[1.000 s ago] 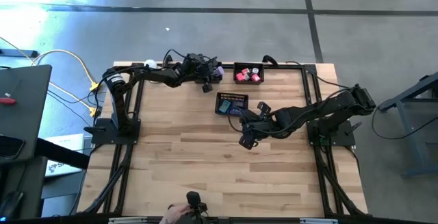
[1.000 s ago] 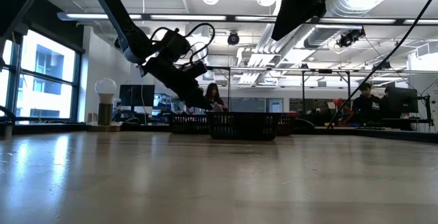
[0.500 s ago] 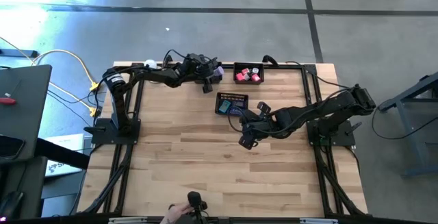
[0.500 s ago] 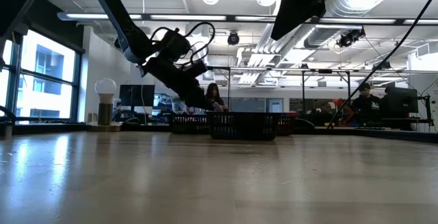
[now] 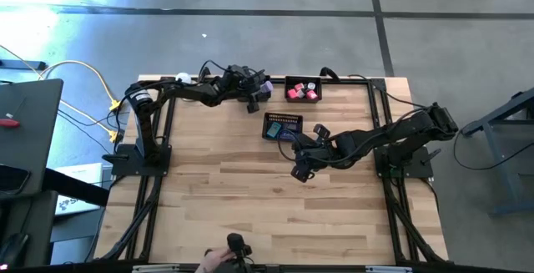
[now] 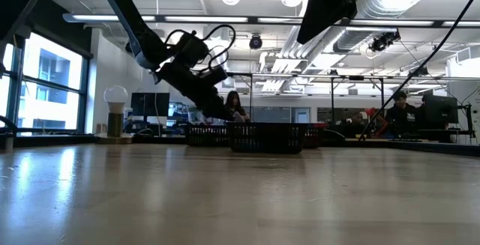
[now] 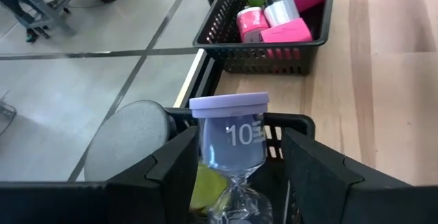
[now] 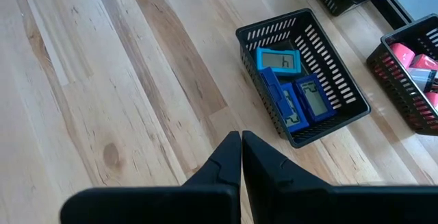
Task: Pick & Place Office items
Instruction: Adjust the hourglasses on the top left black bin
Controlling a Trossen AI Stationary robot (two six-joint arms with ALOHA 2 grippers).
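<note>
left gripper [image 7: 233,176] sits at the far edge of the table, over a black mesh tray [image 7: 301,125], fingers part open around a lavender-capped sand timer [image 7: 230,138] marked 10. looks like the grasp step: timer between the fingers, not yet gripped. next move, as i read it: close on it. a grey disc [image 7: 126,138] lies just beside the tray at the table edge.

right gripper [image 8: 241,157] hangs over bare wood near the table's middle, fingers pressed together, holding nothing. just ahead of it is a tray [image 8: 320,43] with blue digital timers [image 8: 291,87]. another tray [image 5: 302,79] at the far edge holds pink and red items [image 5: 302,93].

surface: light wood plank table [image 5: 250,189], black frame rails on the sides. room: concrete floor, open office with ceiling lights, monitors, and people [image 6: 234,104] sitting in the background. white ball lamp [image 6: 115,99] on a metal base far left in the low view.
</note>
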